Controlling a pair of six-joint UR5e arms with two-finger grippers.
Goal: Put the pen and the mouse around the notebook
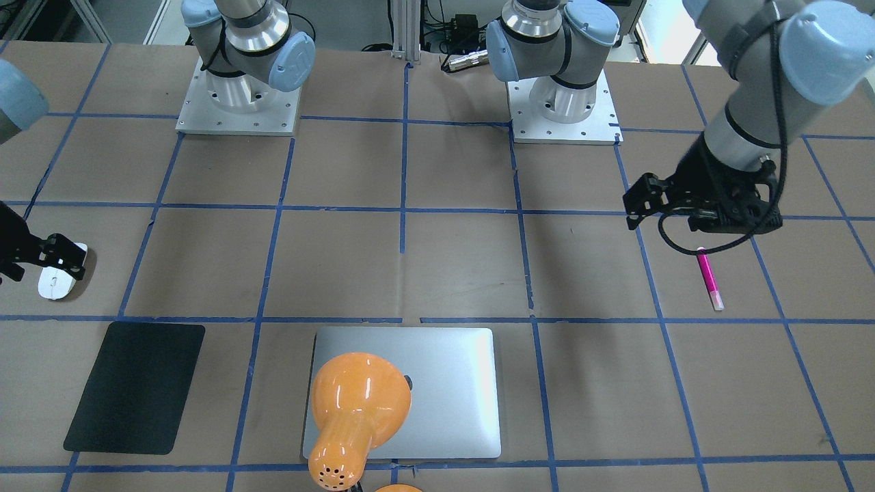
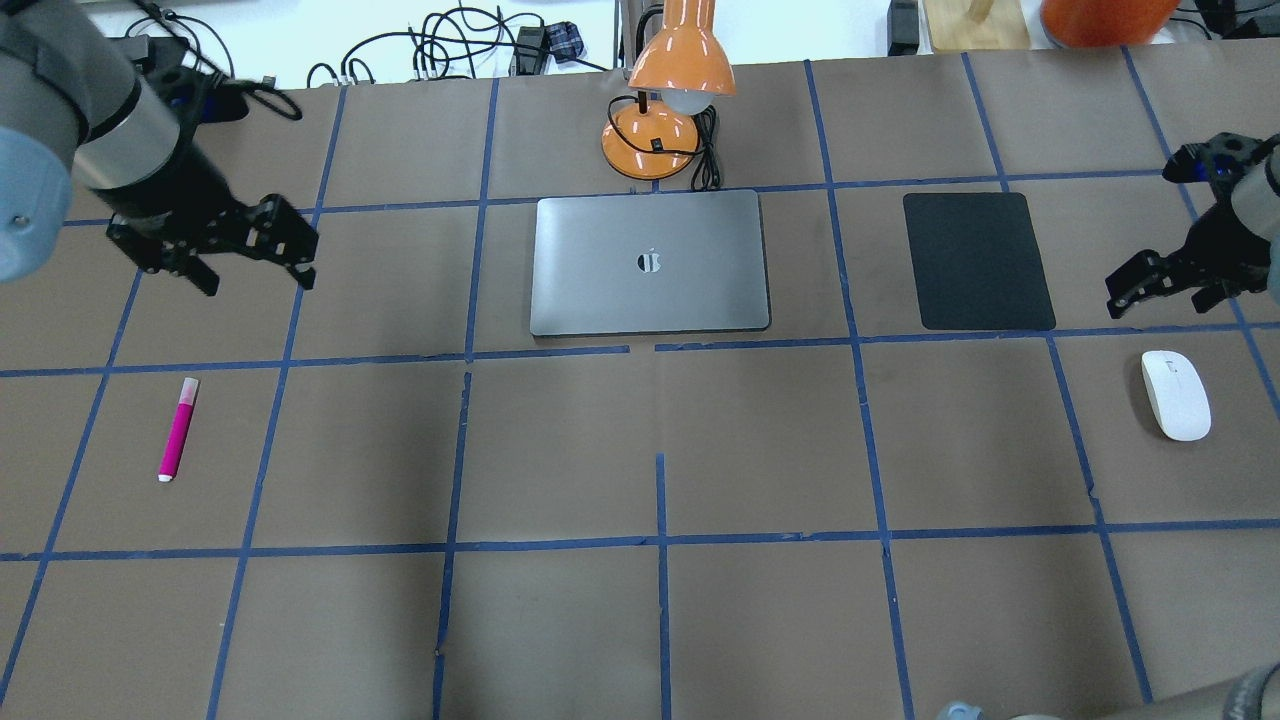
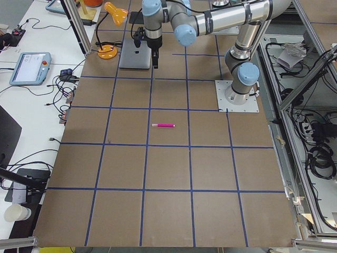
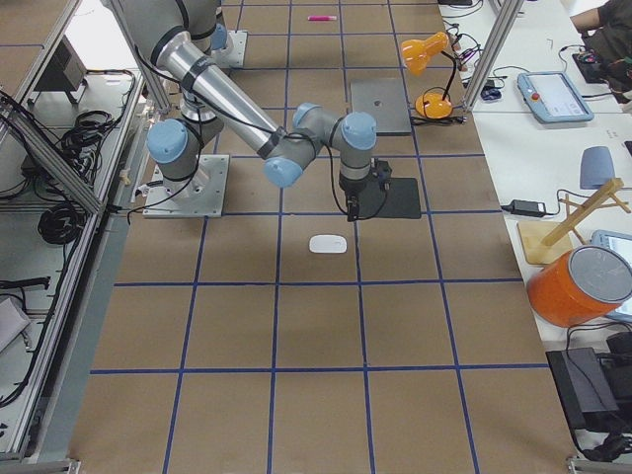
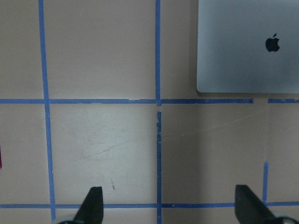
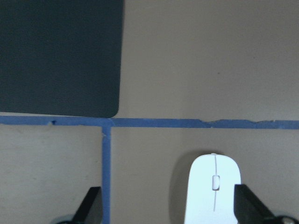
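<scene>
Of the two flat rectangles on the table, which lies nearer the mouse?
The thin black mat, not the silver notebook: it lies close to the white mouse, while the notebook sits mid-table by the orange lamp.

Robotics lab — blue-taped table [image 2: 760, 440], teach pendant [image 3: 29, 68], loose cables [image 2: 450, 48].

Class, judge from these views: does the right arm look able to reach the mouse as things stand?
Probably yes: the right gripper hovers open close by the mouse, with nothing between them; the black mat lies aside.
</scene>
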